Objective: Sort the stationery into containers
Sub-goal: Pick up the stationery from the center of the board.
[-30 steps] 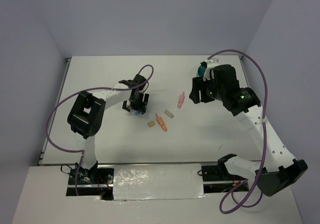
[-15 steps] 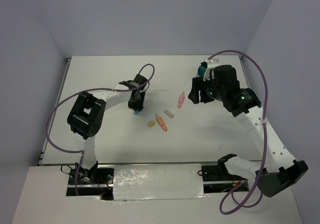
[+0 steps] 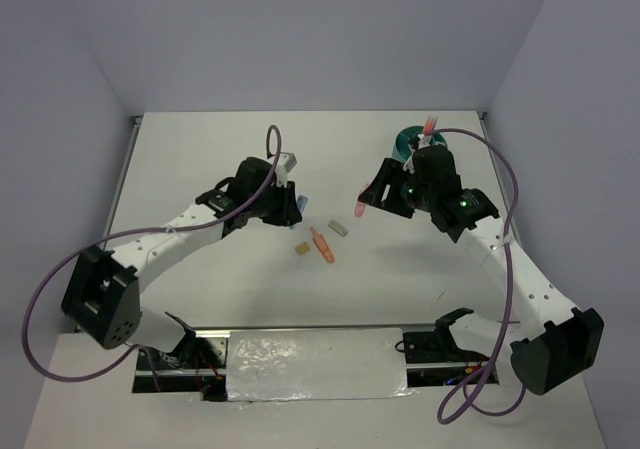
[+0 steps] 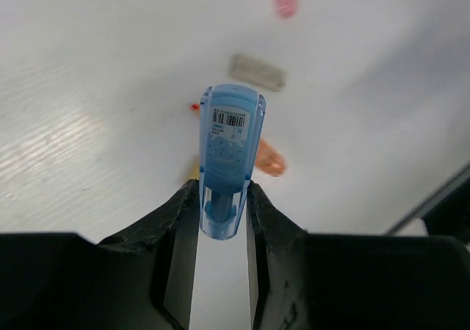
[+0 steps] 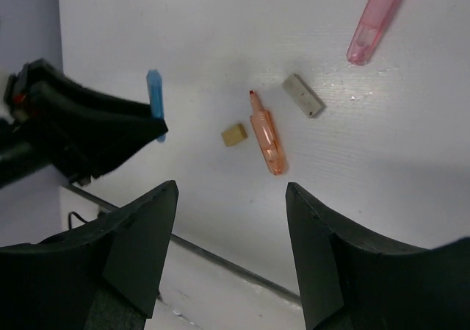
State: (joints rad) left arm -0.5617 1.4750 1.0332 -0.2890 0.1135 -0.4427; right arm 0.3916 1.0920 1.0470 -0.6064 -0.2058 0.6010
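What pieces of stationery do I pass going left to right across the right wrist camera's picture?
blue stick → tan block → orange marker → grey eraser → pink marker

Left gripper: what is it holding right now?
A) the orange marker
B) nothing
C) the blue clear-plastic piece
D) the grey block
C: in the left wrist view the left gripper has both fingers clamped on the blue clear-plastic piece, while the orange marker and the grey block lie loose on the table.
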